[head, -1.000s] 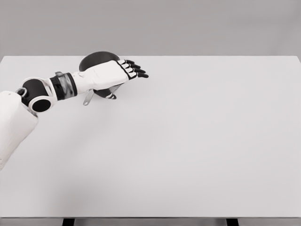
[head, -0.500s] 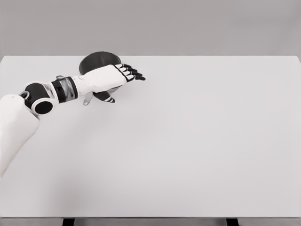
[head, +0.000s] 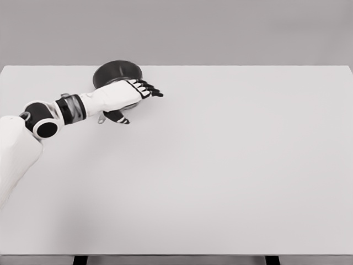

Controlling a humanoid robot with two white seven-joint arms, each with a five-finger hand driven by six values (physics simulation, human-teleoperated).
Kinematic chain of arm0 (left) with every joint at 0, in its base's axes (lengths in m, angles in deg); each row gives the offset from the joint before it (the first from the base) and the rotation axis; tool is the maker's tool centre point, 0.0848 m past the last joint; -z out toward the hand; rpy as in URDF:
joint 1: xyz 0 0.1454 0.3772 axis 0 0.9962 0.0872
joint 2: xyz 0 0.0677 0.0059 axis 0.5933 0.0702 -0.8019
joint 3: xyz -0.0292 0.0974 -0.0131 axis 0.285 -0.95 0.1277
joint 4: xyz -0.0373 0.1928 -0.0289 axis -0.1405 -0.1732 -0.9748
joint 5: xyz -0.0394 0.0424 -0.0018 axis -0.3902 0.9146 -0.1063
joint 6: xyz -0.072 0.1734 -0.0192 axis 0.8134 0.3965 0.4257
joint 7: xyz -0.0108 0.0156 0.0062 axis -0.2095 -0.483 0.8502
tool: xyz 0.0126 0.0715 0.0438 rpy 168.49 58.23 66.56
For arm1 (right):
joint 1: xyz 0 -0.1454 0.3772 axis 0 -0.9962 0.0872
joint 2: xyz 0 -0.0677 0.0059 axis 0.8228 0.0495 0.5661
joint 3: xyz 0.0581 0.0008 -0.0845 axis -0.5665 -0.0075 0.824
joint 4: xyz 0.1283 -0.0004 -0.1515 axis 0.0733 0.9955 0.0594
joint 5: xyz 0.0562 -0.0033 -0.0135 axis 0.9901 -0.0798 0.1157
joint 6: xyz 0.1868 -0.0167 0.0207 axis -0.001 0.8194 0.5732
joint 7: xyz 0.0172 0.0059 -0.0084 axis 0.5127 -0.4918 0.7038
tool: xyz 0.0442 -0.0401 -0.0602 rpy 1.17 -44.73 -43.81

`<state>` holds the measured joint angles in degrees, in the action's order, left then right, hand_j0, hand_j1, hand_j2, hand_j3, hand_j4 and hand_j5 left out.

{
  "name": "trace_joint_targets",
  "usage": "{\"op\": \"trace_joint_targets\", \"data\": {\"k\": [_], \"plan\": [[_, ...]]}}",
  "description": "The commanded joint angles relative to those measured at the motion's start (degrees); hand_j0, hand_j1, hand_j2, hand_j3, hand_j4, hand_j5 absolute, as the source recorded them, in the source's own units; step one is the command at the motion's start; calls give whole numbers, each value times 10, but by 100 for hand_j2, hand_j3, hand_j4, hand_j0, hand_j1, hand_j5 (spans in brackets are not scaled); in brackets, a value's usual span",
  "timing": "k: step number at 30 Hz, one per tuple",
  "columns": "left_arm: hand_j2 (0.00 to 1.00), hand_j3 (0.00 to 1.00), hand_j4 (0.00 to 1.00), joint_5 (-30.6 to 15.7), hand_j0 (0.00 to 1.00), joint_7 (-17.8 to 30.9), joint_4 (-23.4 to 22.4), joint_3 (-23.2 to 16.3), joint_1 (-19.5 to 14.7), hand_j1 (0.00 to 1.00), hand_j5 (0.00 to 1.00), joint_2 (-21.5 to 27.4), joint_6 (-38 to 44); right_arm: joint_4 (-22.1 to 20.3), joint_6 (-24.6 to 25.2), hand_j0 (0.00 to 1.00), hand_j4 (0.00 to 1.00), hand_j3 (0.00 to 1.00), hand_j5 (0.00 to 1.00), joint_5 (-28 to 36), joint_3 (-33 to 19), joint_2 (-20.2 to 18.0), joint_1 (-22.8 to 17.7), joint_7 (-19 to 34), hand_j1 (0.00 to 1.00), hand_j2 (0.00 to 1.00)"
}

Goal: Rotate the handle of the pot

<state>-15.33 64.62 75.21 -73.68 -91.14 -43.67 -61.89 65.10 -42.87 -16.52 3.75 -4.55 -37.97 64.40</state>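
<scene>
Contact with the pot (head: 117,72) handle (head: 102,117) is not yet shown; left hand (head: 122,94) is held flat, fingers extended, clamping nothing.

I am seeing one dark pot (head: 117,73); one metal handle (head: 102,118); one of my hands (head: 122,95); one white surface (head: 220,165).

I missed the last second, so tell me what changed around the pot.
The left hand drew back toward the left and sank lower over the pot, uncovering more of its rim. Its fingers stayed extended, gripping nothing. The pot and table stayed put.
</scene>
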Motion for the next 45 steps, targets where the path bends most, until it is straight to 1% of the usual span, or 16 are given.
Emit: {"op": "trace_joint_targets", "data": {"k": [1,4,12,18,34,45], "plan": [[100,100,100,-4,100,0,-1,7,0,100,100,2,1,0,0,100,100,100,100,0,0,0,0,0,100,100],[100,100,100,-2,100,0,-1,12,0,100,100,3,1,0,0,100,100,100,100,0,0,0,0,0,100,100],[100,100,100,-1,100,0,-25,17,-3,100,100,3,1,0,0,100,100,100,100,0,0,0,0,0,100,100],[100,100,100,-1,100,0,-26,17,-4,100,100,6,1,0,0,100,100,100,100,0,0,0,0,0,100,100],[100,100,100,-1,100,0,-26,35,0,100,100,19,1,0,0,100,100,100,100,0,0,0,0,0,100,100],[100,100,100,-1,100,0,-40,42,1,100,100,31,1,0,0,100,100,100,100,0,0,0,0,0,100,100]]}}
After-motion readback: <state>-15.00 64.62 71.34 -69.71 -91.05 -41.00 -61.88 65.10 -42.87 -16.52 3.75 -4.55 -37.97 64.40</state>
